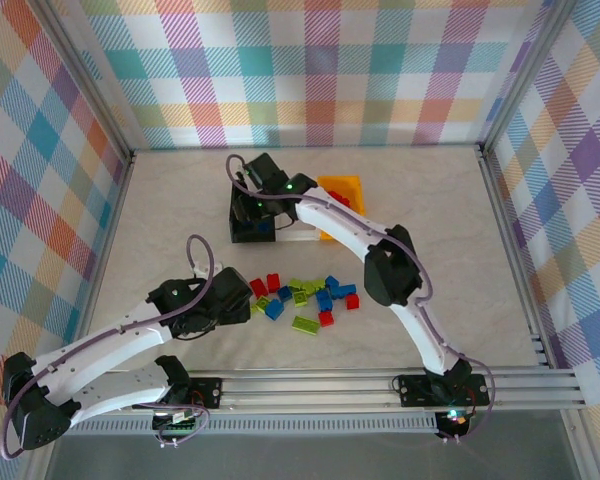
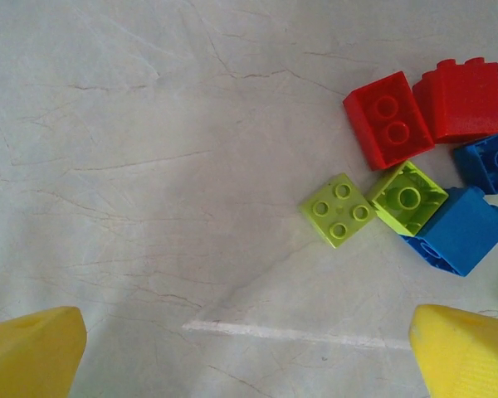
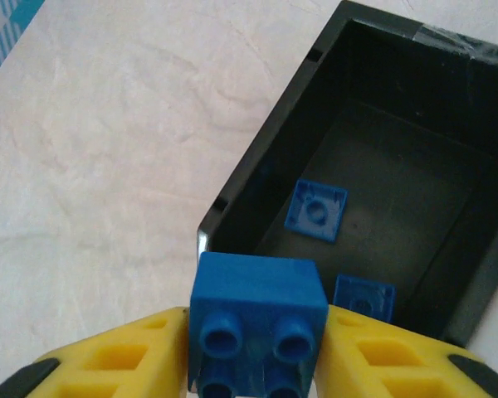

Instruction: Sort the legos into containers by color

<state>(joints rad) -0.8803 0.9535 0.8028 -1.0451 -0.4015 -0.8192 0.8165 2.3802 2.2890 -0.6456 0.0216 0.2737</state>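
From above, the desk carries a loose cluster of red, blue and lime legos near its middle. Behind them stand the black bin, a clear bin and the orange bin. The left hand hovers above the desk at the cluster's left edge. The right hand reaches over the black bin.

At the left wrist, the left hand is spread wide and grasps nothing, with bare desk between its yellow fingertips. The nearest piece, a lime brick, lies ahead and to the right, apart from both fingertips. Red bricks and a blue one lie beyond it.

At the right wrist, the right hand grasps a blue brick between its yellow fingers, both touching its sides. The brick hangs at the near rim of the black bin. Two more blue pieces lie on the bin's floor.
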